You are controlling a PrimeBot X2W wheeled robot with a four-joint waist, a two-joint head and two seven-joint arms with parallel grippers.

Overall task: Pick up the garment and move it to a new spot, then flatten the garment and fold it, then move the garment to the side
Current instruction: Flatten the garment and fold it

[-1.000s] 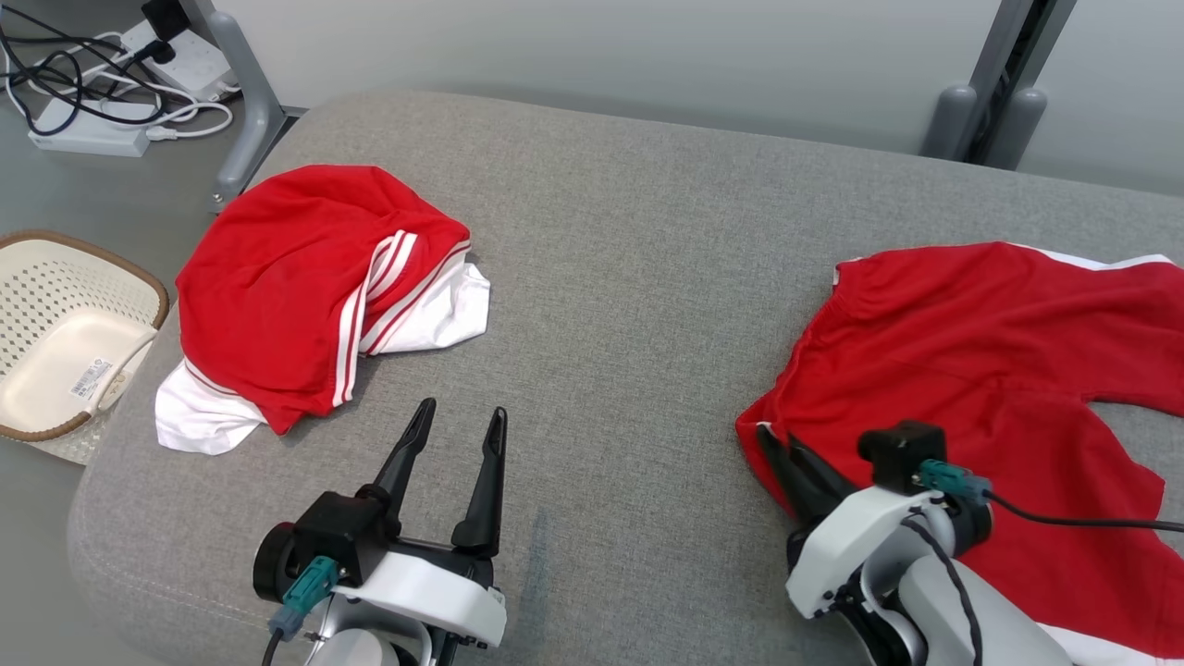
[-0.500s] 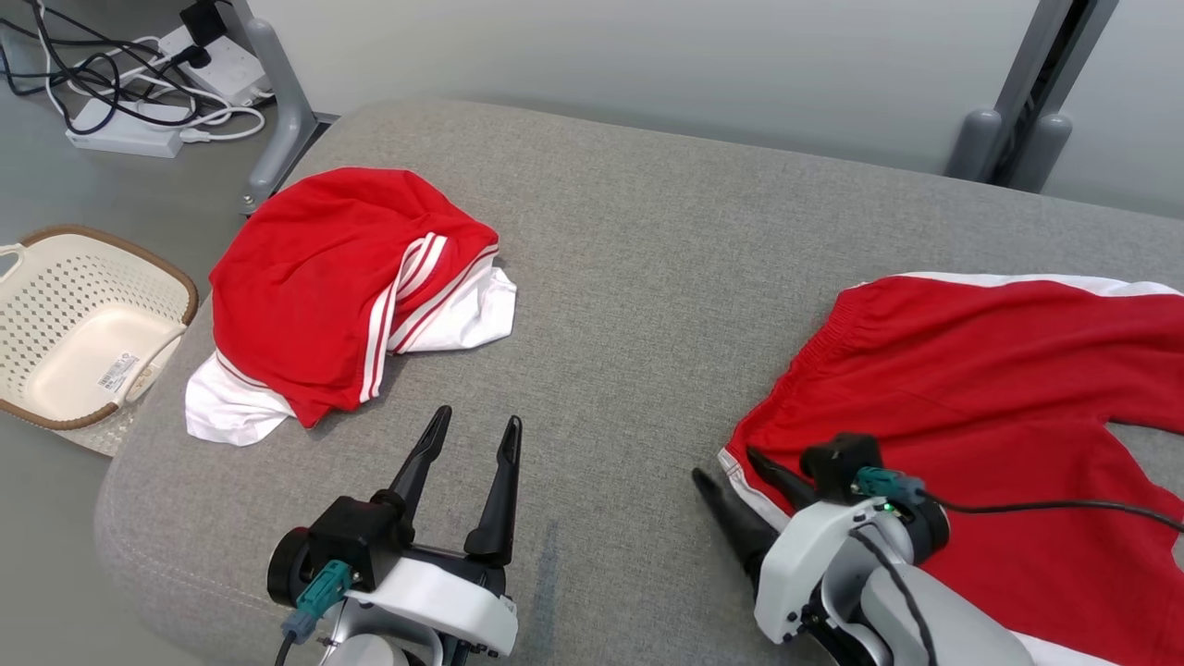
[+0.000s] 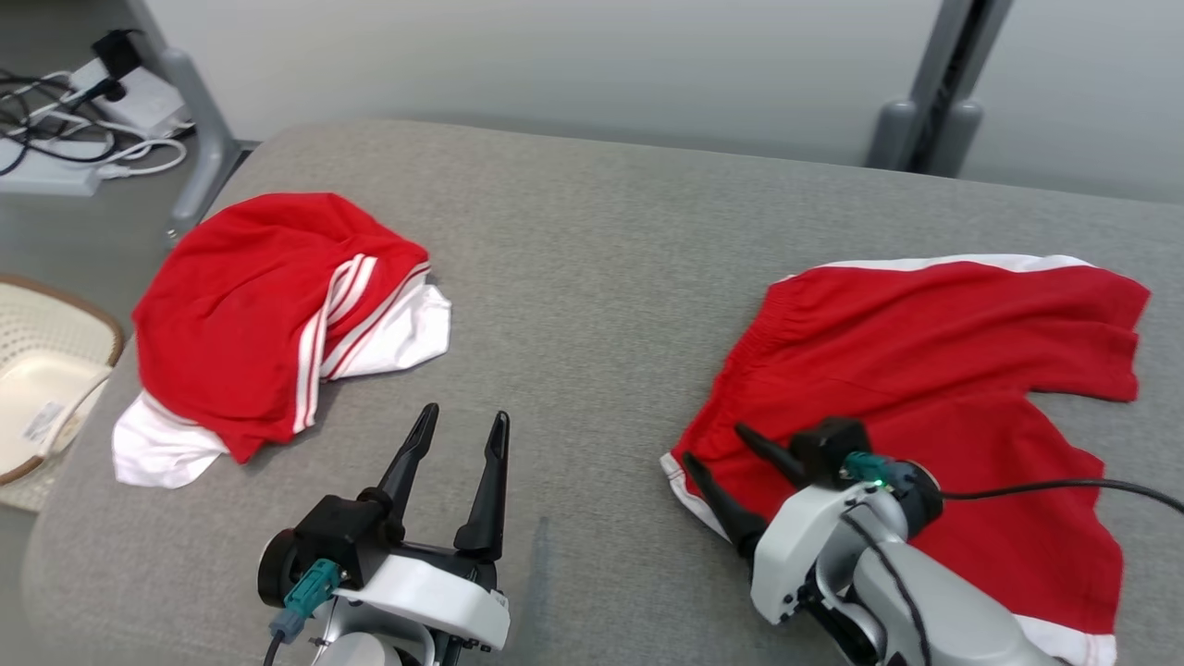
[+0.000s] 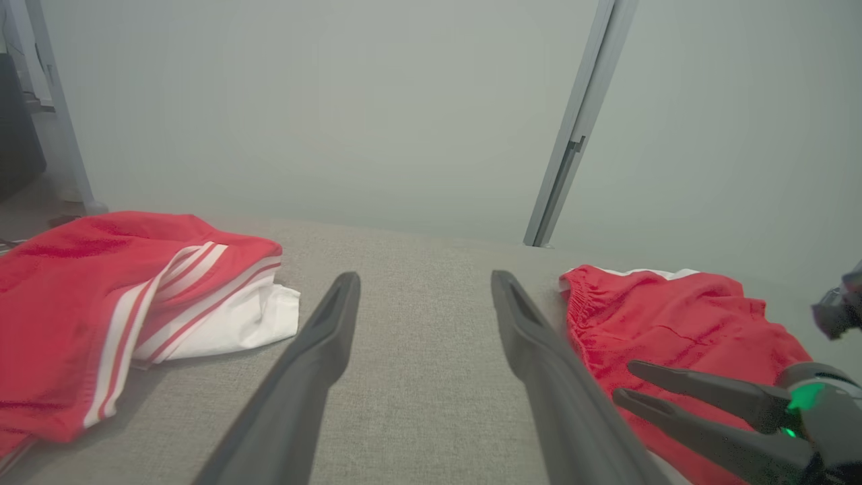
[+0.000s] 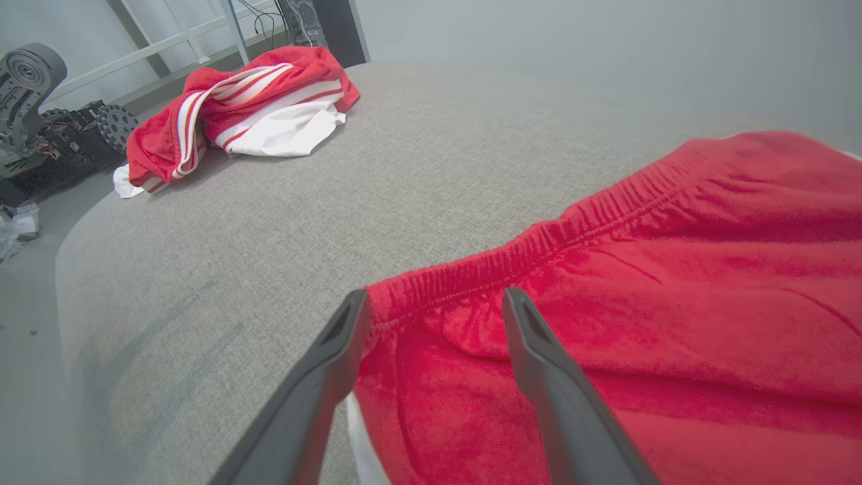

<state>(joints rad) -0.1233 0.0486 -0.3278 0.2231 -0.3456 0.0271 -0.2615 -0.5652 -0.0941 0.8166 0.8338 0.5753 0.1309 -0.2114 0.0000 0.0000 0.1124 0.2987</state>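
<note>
In the head view, a cream perforated basket (image 3: 46, 319) with a brown rim sits on the floor at nine o'clock, cut by the frame edge. Toward ten o'clock, white power strips (image 3: 139, 88) and tangled cables (image 3: 139, 159) lie by a grey metal leg (image 3: 190, 120).

A crumpled red-and-white striped garment (image 3: 240, 314) is heaped near the left end of the grey fabric cushion (image 3: 592, 268), at about nine o'clock from the middle. White cloth pokes out at its lower left and its right.

The left gripper (image 3: 465, 413) hovers at seven o'clock over bare cushion. Its two dark fingers point toward twelve and are spread wide with nothing between them. It is well apart from both garments.

The right gripper (image 3: 713, 444) stands at five o'clock, fingers pointing toward ten, jaws parted wide and holding nothing. In the right wrist view its fingertips straddle the corner of an elastic waistband, with red cloth between and beneath them. Whether the tips touch the cloth cannot be told.

That cloth is the red shorts (image 3: 925, 370), spread mostly flat on the cushion's right side at three to four o'clock. The waistband faces the middle and the legs point right, with white trim along the far edge and the near hem.

A grey post (image 3: 930, 83) rises behind the cushion at one o'clock.
</note>
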